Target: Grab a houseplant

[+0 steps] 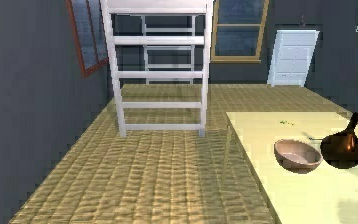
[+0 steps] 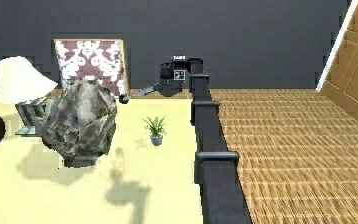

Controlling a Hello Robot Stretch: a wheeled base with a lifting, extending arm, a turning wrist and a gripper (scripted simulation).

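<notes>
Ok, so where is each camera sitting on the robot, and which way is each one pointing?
Forward view: on the robot, facing ahead and somewhat down at a white ladder-like frame and a pale yellow table with a pink bowl; own body: none.
Arm side view: on the robot's body, facing out sideways over the table at a small green houseplant in a grey pot; the dark square arm bar and claw show.
Shared: the pale yellow table.
</notes>
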